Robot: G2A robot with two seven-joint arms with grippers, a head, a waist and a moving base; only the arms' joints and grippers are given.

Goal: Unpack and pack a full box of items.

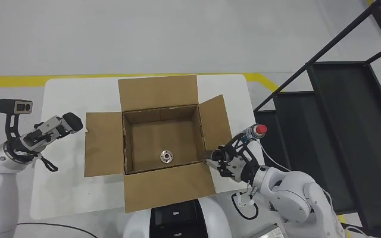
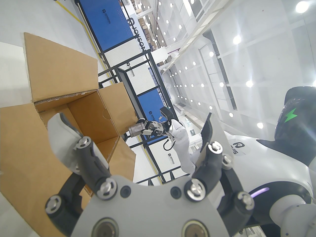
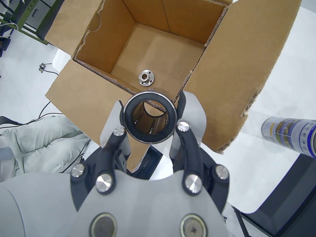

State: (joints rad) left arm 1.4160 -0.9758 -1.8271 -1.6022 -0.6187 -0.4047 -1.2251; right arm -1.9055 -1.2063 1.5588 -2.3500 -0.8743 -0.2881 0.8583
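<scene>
Cardboard box (image 1: 158, 92) nearly empty: only metal flange (image 1: 166, 156) on its floor, spray can (image 1: 257, 130) out at 3 o'clock. Unpack or repack leg, can't tell; most work left, I'd say. Right gripper (image 1: 221, 157) clamped on linear bearing (image 3: 150, 120) over 4 o'clock rim. Left gripper (image 1: 70, 123) spread, empty, at 9 o'clock.

White arms (image 1: 292, 190); right gripper (image 3: 150, 101) black-linked on a grey, silver-screwed plate (image 3: 153, 208); black cable (image 1: 256, 210) at five o'clock.
</scene>
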